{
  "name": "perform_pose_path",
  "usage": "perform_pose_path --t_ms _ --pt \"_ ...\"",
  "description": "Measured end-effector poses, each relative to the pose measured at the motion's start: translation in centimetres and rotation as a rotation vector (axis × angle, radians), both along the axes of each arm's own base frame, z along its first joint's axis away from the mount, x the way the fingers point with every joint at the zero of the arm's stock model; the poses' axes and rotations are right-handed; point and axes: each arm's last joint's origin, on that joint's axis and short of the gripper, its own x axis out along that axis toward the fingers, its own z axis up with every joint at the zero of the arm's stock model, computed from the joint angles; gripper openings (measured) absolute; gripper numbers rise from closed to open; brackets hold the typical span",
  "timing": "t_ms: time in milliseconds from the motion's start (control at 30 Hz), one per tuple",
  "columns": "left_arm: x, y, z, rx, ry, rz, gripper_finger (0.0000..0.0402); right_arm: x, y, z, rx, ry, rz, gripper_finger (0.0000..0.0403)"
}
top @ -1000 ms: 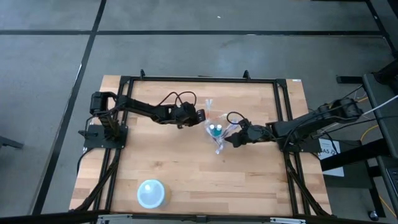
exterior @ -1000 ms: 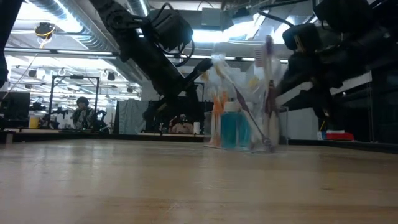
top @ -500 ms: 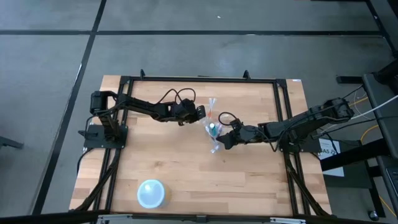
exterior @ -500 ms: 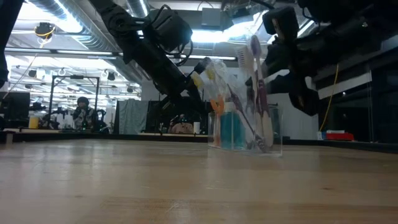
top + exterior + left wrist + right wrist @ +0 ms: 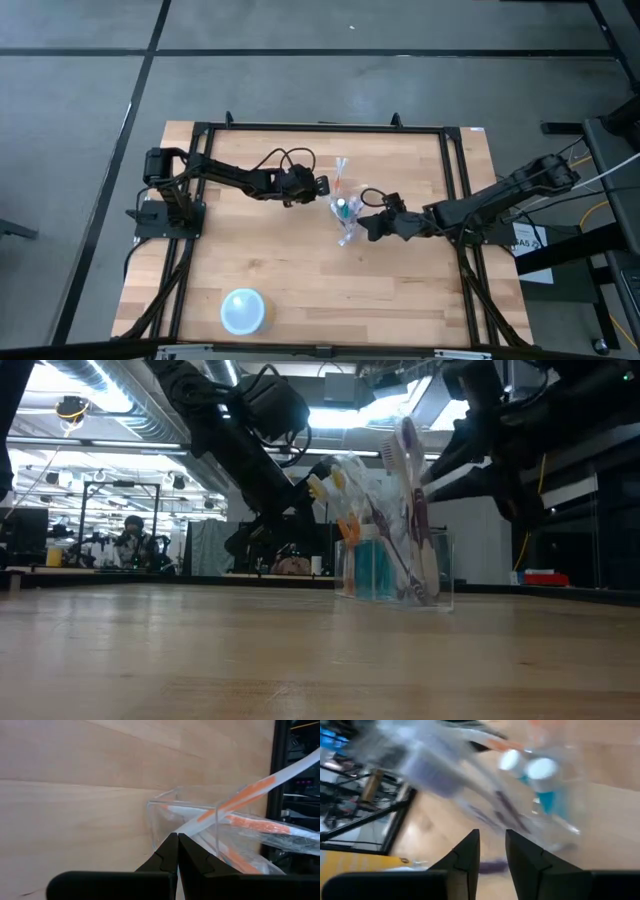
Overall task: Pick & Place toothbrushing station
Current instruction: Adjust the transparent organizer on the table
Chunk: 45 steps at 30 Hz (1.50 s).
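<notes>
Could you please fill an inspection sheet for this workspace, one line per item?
Surface: wooden table, inside a black frame.
Job's things: clear cup stands upright on the table, holding toothbrushes and teal tube.
Clutter: pale blue bowl near the front edge, apart from the cup.
Grippers: left gripper shut, beside the cup; right gripper at the cup's other side, its fingers slightly parted, with nothing seen between them.
Cables: black loops on both arms.
Surroundings: grey floor; a person far behind the table.
</notes>
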Motion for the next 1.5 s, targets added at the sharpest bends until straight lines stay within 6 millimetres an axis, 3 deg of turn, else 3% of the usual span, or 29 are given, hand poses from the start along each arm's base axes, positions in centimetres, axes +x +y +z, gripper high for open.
perform_pose_path --t_ms 267,500,767,1233,1500 --pt "0.0 0.0 0.0 -0.008 -0.003 0.008 0.0001 -2.1 0.7 -1.1 0.031 0.195 0.01 0.0094" --pt "0.0 0.0 0.0 -0.008 -0.004 0.008 0.0001 -2.5 0.1 -1.8 0.018 0.284 -0.018 0.0093" --pt "0.1 0.4 0.1 -0.013 -0.021 0.014 0.0001 -1.5 -0.8 -2.3 0.01 0.283 -0.002 0.0093" --pt "0.2 0.7 0.3 -0.015 -0.052 -0.025 0.0001 2.1 0.1 -4.8 0.099 0.138 0.063 0.0093" --pt "0.3 1.2 0.6 0.015 -0.073 -0.032 0.0001 2.4 0.2 -4.3 0.106 0.074 0.038 0.0093"
